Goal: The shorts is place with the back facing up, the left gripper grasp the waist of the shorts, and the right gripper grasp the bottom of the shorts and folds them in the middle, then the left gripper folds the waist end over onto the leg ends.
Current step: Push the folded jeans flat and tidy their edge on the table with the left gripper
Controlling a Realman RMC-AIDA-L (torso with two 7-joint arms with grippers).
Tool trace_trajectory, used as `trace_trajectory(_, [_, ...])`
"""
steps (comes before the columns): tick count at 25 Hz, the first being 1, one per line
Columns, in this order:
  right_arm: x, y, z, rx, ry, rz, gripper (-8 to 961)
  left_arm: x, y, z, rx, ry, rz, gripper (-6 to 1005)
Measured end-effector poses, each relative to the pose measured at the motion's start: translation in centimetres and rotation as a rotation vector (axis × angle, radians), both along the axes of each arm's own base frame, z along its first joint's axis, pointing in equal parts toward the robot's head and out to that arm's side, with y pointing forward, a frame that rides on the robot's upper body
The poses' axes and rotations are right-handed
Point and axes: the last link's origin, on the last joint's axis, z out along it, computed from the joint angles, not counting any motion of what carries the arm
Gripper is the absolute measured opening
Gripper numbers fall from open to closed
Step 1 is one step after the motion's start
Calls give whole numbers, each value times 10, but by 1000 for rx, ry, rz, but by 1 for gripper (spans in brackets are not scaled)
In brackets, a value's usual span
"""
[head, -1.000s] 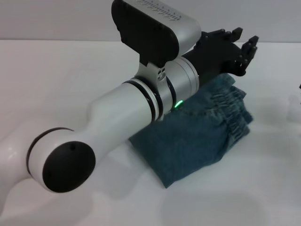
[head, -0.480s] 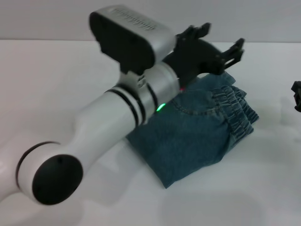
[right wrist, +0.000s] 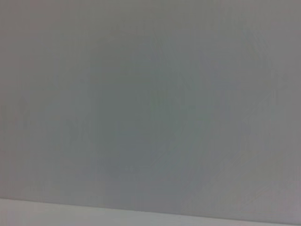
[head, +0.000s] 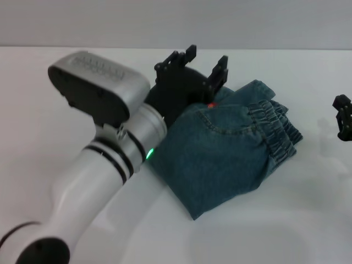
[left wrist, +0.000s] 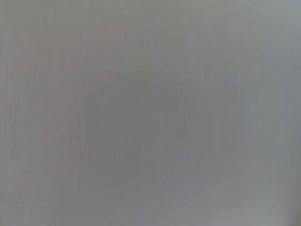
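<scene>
The blue denim shorts [head: 225, 151] lie folded in a compact bundle on the white table [head: 66, 71], seen in the head view. Their ruffled waist [head: 278, 132] rests on top at the bundle's right side. A back pocket seam shows on the upper layer. My left gripper [head: 202, 63] hovers over the far left corner of the bundle, open, its fingers pointing up and away with nothing between them. Only a small black piece of my right gripper [head: 344, 118] shows at the right edge, apart from the shorts. Both wrist views show plain grey, the right one with a strip of white table along the bottom.
My left arm [head: 110, 148], silver with a green ring, crosses the left half of the head view and hides the table beneath it. A grey wall [head: 275, 22] runs behind the table's far edge.
My left arm has swung left and back toward me, opening its gripper and carrying it from above the waist end to the bundle's far left corner. The shorts stay folded.
</scene>
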Motion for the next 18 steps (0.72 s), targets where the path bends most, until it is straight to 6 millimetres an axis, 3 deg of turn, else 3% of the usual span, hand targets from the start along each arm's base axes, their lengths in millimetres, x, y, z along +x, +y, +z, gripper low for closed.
trace_trajectory(1, [-1,0,-1,3,-2,8,0,-3,-3,-1,8,10,-5,796])
trace_trajectory(8, [9,-12,2,86,13,17,0,-26,-25,-11,81,-20,-42,522])
trace_trajectory(12, [16,-19,0,93,29,15,0,-54,-36,-22,56,-43,-37,362])
trace_trajectory(14, [19,-23,-2,92,20,6,0,-61,-42,-27,50,-10,-67,187])
trace_trajectory(18, [27,-32,-7,88,32,-18,-1,-66,-46,-30,39,12,-88,61])
